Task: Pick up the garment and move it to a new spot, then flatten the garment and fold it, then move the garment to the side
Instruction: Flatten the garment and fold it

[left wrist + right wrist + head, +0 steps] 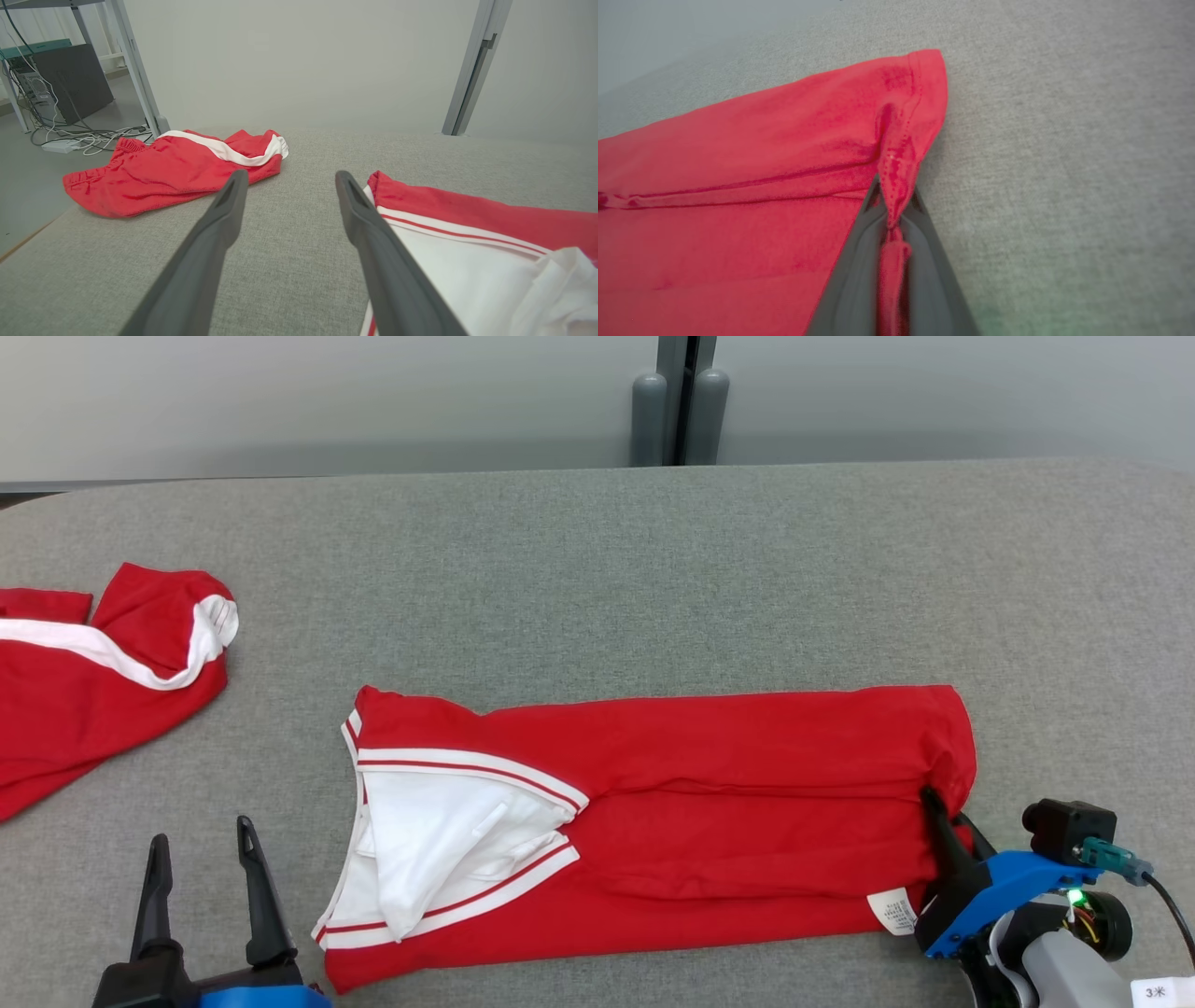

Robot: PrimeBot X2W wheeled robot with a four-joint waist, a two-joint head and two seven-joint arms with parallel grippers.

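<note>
Grey fabric table (653,569), pale wall panels behind. Red garment (709,775) lies folded into a long band across the lower centre of the head view. Its white V-neck trim (467,775) is at the left end and a white label (893,910) sits at the lower right edge. Right gripper (894,210) is at lower right, jaws pinched tight on the garment's right-end hem, a red fold squeezed between the fingers. Left gripper (203,835) is at lower left, jaws wide apart, nothing in them, near the collar end. Red shorts with white stripe (93,691) at the left edge, well apart.
</note>
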